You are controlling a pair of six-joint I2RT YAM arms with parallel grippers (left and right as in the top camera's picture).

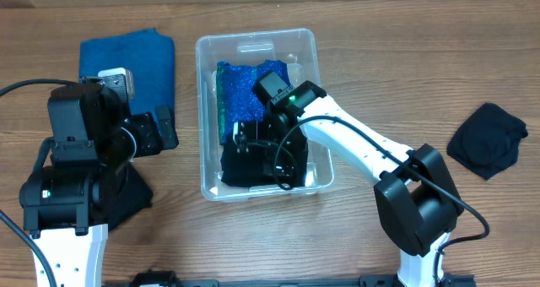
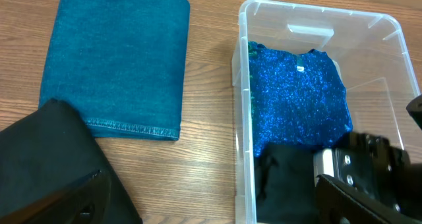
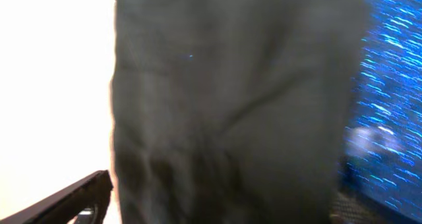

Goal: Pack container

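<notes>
The clear plastic container (image 1: pixel 257 36) stands at the table's middle and also shows in the left wrist view (image 2: pixel 316 13). Inside lie a sparkly blue cloth (image 1: pixel 240 93) (image 2: pixel 300 99) (image 3: pixel 392 85) at the far end and a black cloth (image 1: pixel 245 170) (image 2: pixel 283 178) (image 3: pixel 231 99) at the near end. My right gripper (image 1: pixel 261 148) (image 3: pixel 224 192) is down inside the container, open, right over the black cloth; only its left finger shows. My left gripper (image 1: pixel 169 128) (image 2: pixel 211 191) is open and empty, above the table just left of the container.
A folded teal towel (image 1: pixel 126 67) (image 2: pixel 115 59) lies at the back left. A black cloth (image 1: pixel 131 194) (image 2: pixel 46 158) lies by the left arm. A crumpled black cloth (image 1: pixel 488 139) lies at the far right.
</notes>
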